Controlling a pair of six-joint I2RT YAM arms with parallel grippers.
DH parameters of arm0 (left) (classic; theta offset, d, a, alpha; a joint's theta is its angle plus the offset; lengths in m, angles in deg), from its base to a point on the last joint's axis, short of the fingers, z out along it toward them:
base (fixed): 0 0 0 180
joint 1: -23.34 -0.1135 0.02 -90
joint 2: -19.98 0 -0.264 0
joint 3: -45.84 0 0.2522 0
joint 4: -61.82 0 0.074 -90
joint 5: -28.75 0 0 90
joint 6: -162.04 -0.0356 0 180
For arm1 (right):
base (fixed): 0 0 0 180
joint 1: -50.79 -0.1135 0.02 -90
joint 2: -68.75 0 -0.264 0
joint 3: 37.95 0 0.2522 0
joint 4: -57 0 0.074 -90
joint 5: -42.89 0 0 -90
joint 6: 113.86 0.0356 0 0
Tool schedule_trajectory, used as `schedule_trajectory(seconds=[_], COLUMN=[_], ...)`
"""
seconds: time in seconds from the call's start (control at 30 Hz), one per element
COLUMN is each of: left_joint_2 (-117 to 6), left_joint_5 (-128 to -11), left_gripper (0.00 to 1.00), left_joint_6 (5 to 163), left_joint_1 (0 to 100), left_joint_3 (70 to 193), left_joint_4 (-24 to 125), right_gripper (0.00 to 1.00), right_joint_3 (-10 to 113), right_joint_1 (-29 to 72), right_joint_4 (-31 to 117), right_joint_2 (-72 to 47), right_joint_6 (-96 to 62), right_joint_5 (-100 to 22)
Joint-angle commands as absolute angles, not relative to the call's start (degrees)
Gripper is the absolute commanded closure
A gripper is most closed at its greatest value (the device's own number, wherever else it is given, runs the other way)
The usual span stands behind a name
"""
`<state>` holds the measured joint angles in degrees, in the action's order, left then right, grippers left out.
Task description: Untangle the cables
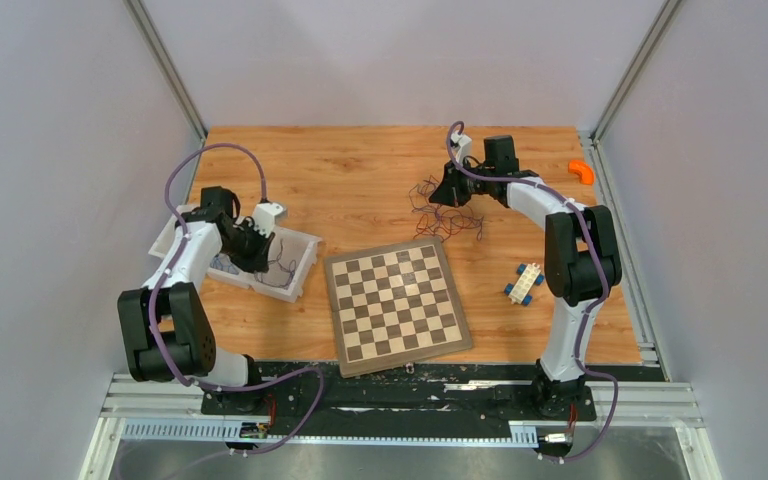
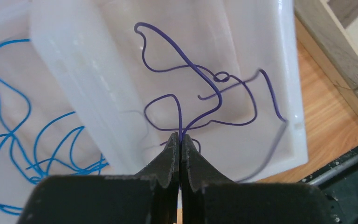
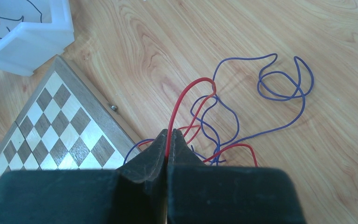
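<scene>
Over on the left side, the left pincer (image 2: 181, 140) is squeezed together on a thin dark purple wire (image 2: 205, 79), and that wire loops around over the white plastic tray (image 2: 289, 70). A thin blue wire (image 2: 9, 116) sits curled on the white plastic next to it. Meanwhile the right pincer (image 3: 168, 135) is clamped tight on a thin red wire (image 3: 186, 93) that comes up out of a loose tangle of red and purple wires (image 1: 447, 222). That tangle lies on the light wooden surface (image 3: 214, 37), near a corner of the wooden chessboard (image 3: 51, 126).
</scene>
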<state>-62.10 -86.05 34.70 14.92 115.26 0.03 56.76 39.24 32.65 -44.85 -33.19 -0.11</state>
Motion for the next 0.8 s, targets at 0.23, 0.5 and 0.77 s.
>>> schedule_trajectory(seconds=[0.23, 0.5, 0.77], left_joint_2=[-62.38, -59.46, -52.13], left_joint_5=[-80.06, -89.79, -105.92], left_gripper=[1.00, 0.28, 0.00], left_joint_6=[38.78, 38.04, 35.45], left_joint_1=[20.22, 22.14, 21.38], left_joint_3=[118.67, 123.12, 133.22], left_joint_4=[7.35, -0.78, 0.78], right_gripper=[1.00, 1.00, 1.00], right_joint_3=[59.93, 61.50, 65.42], right_joint_1=[39.15, 38.48, 36.22], right_joint_4=[33.26, 33.13, 33.52], right_joint_2=[-44.23, -41.35, -35.85], right_joint_6=[-33.43, -32.44, -29.79], right_joint_5=[2.20, 10.38, 18.18])
